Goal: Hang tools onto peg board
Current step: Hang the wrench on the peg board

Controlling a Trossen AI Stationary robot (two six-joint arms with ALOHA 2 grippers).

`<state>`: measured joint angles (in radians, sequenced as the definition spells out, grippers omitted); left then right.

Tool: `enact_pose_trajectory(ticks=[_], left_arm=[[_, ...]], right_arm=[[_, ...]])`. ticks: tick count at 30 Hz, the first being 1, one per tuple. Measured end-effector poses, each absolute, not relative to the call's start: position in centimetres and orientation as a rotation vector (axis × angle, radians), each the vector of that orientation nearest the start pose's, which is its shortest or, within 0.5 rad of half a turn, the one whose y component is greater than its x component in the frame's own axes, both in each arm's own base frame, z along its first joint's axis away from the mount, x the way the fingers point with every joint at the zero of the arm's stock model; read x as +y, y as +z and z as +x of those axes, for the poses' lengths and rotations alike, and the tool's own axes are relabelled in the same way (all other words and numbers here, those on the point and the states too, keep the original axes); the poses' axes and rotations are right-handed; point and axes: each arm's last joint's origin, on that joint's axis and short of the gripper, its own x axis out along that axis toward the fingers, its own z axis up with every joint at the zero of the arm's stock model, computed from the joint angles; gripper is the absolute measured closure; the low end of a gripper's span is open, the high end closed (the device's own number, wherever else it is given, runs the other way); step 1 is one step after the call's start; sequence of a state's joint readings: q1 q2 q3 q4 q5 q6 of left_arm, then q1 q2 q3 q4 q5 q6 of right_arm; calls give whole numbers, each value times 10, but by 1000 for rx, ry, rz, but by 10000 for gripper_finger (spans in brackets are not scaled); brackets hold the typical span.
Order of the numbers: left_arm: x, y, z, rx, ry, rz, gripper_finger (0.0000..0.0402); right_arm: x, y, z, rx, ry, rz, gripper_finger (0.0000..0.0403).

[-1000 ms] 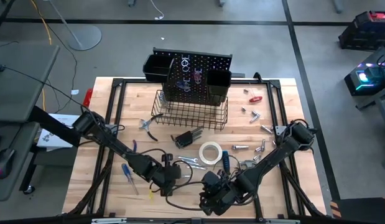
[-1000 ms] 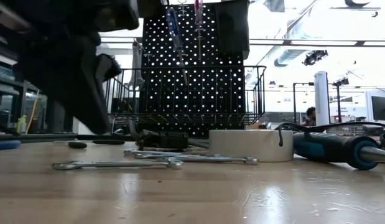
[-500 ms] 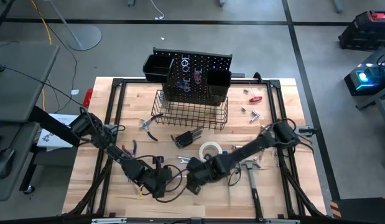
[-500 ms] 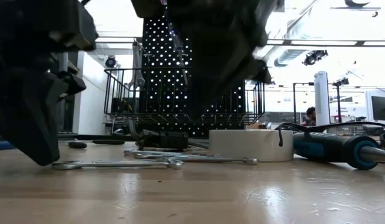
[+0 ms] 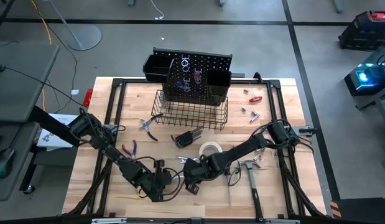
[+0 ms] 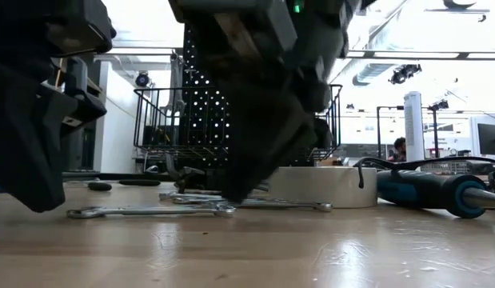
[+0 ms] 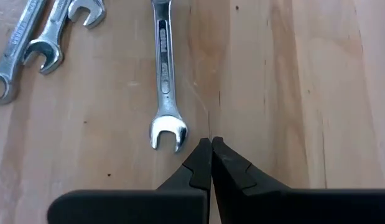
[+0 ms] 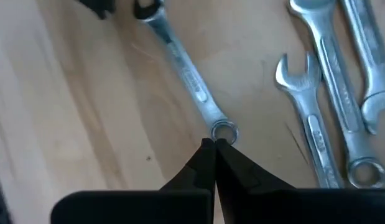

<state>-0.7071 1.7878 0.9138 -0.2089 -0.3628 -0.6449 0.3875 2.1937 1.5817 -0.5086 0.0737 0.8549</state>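
Both arms are low over the front part of the worktop [image 5: 117, 99], and one silver wrench [image 7: 162, 68] lies between them. This single wrench lies flat on the wood, a little apart from the other wrenches [image 8: 332, 93], which lie together just beside the white tape roll [image 5: 209, 150].

The left gripper [image 7: 211, 144] has its fingers pressed together with nothing between them. Its tip stands just beside the open-jaw end of the single wrench and does not touch it, as far as the left wrist view shows. The right gripper [image 8: 215, 144] also has its fingers together and holds nothing. Its tip is at the ring end of the same wrench, touching it or almost touching it.

The peg board [image 5: 198, 73] stands upright at the far side of the worktop, well apart from this wrench, behind the wire basket [image 5: 192, 112]. The hammer [image 5: 249, 171] and the pliers [image 5: 148, 127] are still on the worktop too.

I judge that the step in hand is the picking up of this wrench, and no grip is made yet. The next move probably calls for one gripper to spread its fingers, come down around the thin shaft and close on it. A flat wrench gives little to hold, so it may slip.
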Motion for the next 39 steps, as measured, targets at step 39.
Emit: enact_pose_trajectory(ticks=[39], left_arm=[[-182, 147, 207, 1125, 176, -48, 401]], right_arm=[[198, 218, 407, 890, -46, 530, 403]])
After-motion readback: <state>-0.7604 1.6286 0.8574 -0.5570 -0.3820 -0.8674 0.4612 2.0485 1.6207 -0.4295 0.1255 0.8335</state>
